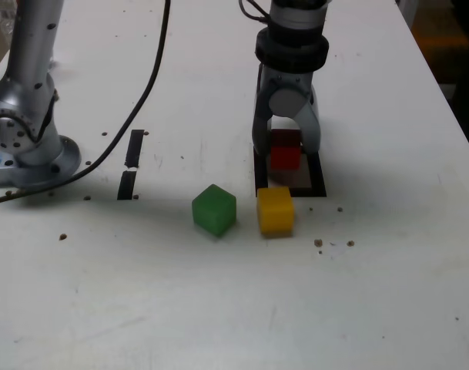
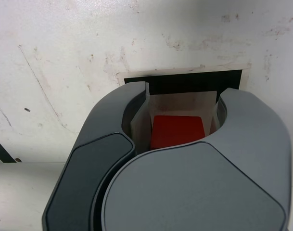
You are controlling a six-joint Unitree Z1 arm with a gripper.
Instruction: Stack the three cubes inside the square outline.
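The red cube sits between the fingers of my gripper, which is shut on it. It hangs just over the white centre of the square outline, casting a shadow inside the black tape frame. In the wrist view the red cube shows between the two grey fingers of the gripper, with one side of the square outline beyond it. The yellow cube rests on the table just in front of the outline's near edge. The green cube stands beside it, on the exterior view's left.
Two short black tape strips lie on the white table at the exterior view's left. The arm's silver base stands at the far left, with a black cable running across the table. Small dark crumbs dot the surface.
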